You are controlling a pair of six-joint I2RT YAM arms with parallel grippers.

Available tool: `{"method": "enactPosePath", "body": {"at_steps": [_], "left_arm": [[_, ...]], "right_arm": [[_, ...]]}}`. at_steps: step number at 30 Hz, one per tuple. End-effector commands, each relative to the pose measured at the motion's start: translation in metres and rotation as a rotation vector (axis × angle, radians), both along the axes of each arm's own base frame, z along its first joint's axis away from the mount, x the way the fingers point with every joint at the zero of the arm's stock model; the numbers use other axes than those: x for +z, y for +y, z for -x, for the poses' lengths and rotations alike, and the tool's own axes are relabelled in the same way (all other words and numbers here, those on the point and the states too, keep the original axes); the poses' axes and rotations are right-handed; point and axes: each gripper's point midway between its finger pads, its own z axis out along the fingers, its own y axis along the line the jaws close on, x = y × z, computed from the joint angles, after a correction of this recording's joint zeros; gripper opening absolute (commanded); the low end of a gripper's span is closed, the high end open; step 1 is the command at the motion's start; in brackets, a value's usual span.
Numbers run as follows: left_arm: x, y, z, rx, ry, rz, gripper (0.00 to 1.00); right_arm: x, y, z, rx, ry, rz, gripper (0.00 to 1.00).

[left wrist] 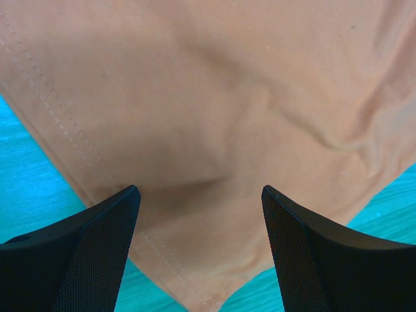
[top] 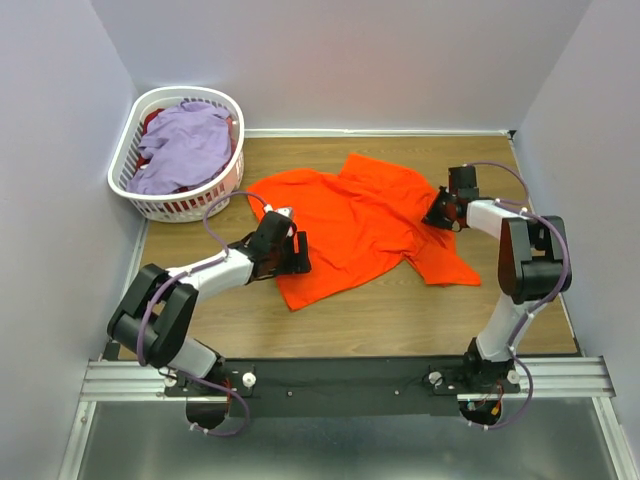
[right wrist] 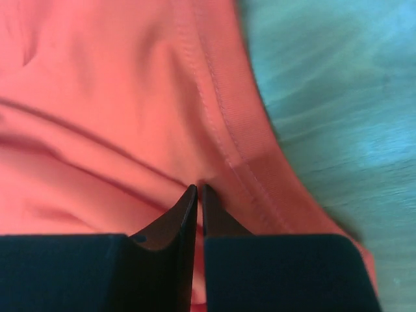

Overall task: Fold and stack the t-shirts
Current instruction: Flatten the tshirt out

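The bright orange cloth t-shirt lies rumpled and half spread across the middle of the brown wooden table, while a lavender cloth t-shirt sits heaped in the white slotted plastic laundry basket at the far left corner. The orange shirt looks light, limp and thin: it creases where it is touched, will sag and drag when lifted, and should not slip readily from rubbery pads. The best holds are probably its doubled, stitched edges, taken at two well-separated points so the cloth hangs flat. The right gripper has its jaws pressed nearly together, nipping a ridge of cloth just beside the stitched hem on the shirt's right side; the left gripper hovers with jaws wide apart over the near left corner, nothing between them
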Motion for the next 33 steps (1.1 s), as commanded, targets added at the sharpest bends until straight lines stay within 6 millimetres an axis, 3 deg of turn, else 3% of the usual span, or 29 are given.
{"method": "enactPosePath", "body": {"at_steps": [1, 3, 4, 6, 7, 11, 13, 15, 17, 19, 22, 23, 25, 26, 27, 28, 29, 31, 32, 33], "left_arm": [[-0.001, -0.01, -0.003, -0.002, -0.007, 0.07, 0.83], [-0.01, -0.009, 0.001, 0.001, 0.02, 0.072, 0.83], [-0.012, -0.006, -0.002, 0.012, 0.025, 0.073, 0.83], [-0.019, -0.003, -0.004, 0.018, 0.045, 0.072, 0.82], [-0.021, 0.001, -0.011, 0.029, 0.049, 0.073, 0.82], [-0.025, 0.01, -0.035, 0.058, 0.062, 0.083, 0.82], [-0.027, 0.011, -0.047, 0.063, 0.07, 0.084, 0.82], [-0.028, 0.009, -0.071, 0.066, 0.064, 0.078, 0.82], [-0.029, 0.011, -0.096, 0.076, 0.059, 0.067, 0.82], [-0.029, 0.012, -0.109, 0.078, 0.065, 0.058, 0.82], [-0.012, 0.013, -0.138, 0.086, 0.011, 0.044, 0.82], [0.003, 0.013, -0.146, 0.088, -0.02, 0.043, 0.82], [0.021, 0.014, -0.151, 0.087, -0.063, 0.039, 0.84], [0.04, 0.017, -0.15, 0.095, -0.099, 0.039, 0.85], [0.049, 0.018, -0.148, 0.099, -0.121, 0.031, 0.87], [0.055, 0.025, -0.145, 0.119, -0.135, 0.004, 0.93], [0.066, 0.03, -0.138, 0.131, -0.166, -0.018, 0.98], [0.073, 0.036, -0.126, 0.145, -0.179, -0.05, 0.98], [0.075, 0.034, -0.109, 0.14, -0.174, -0.06, 0.98], [0.076, 0.038, -0.103, 0.154, -0.183, -0.085, 0.99]], "right_arm": [[-0.024, -0.014, 0.002, -0.076, 0.064, -0.062, 0.13], [-0.032, -0.018, 0.003, -0.097, 0.074, -0.066, 0.13], [-0.035, -0.036, 0.001, -0.146, 0.076, -0.063, 0.12], [-0.042, -0.051, -0.001, -0.203, 0.088, -0.07, 0.12], [-0.042, -0.069, -0.005, -0.253, 0.081, -0.071, 0.12], [-0.052, -0.105, -0.017, -0.383, 0.085, -0.101, 0.12], [-0.051, -0.118, -0.038, -0.419, 0.059, -0.098, 0.13], [-0.035, -0.128, -0.066, -0.425, -0.001, -0.091, 0.13], [-0.036, -0.136, -0.082, -0.428, -0.019, -0.063, 0.15], [-0.026, -0.146, -0.104, -0.423, -0.066, -0.044, 0.17], [-0.012, -0.155, -0.117, -0.396, -0.101, -0.012, 0.21], [0.004, -0.154, -0.122, -0.382, -0.127, -0.007, 0.23], [0.02, -0.149, -0.12, -0.337, -0.152, -0.007, 0.29], [0.017, -0.145, -0.109, -0.327, -0.133, -0.009, 0.31], [0.043, -0.144, -0.105, -0.327, -0.177, -0.003, 0.33], [0.048, -0.142, -0.097, -0.32, -0.178, 0.005, 0.41], [0.061, -0.139, -0.082, -0.312, -0.19, 0.024, 0.46], [0.065, -0.134, -0.064, -0.303, -0.182, 0.041, 0.59], [0.055, -0.128, -0.046, -0.295, -0.144, 0.052, 0.64], [0.069, -0.13, -0.038, -0.304, -0.162, 0.084, 0.68]]}}
